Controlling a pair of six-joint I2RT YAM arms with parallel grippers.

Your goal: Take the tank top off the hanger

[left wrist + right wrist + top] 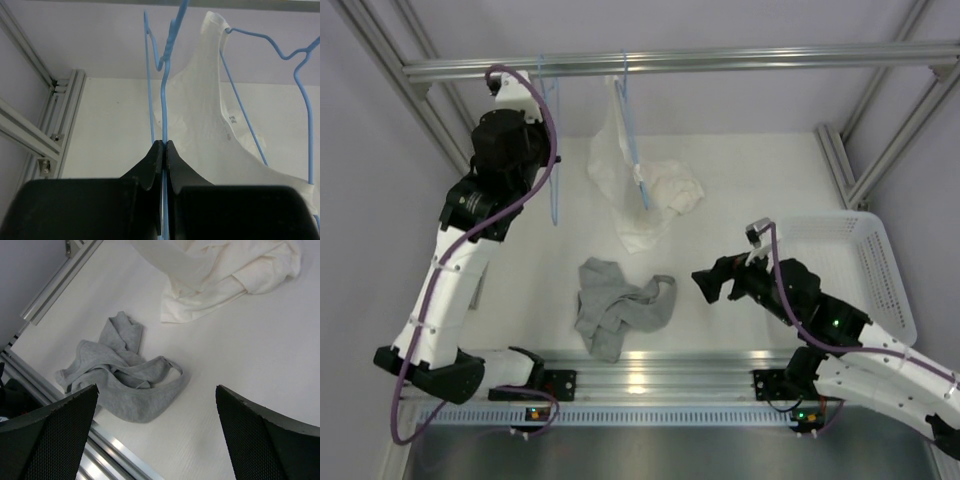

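Lying crumpled on desk (740,200), off hanger (164,100): tank top (620,305); looks soft, light, floppy; best pinch bunched fold or strap; left tool (164,150) clamped on bare hanger wire; right tool (708,283) apart, near tank top.

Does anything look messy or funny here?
Yes. The grey tank top lies crumpled in a heap on the table, off the hanger. The white garment droops too, its bottom bunched on the table.
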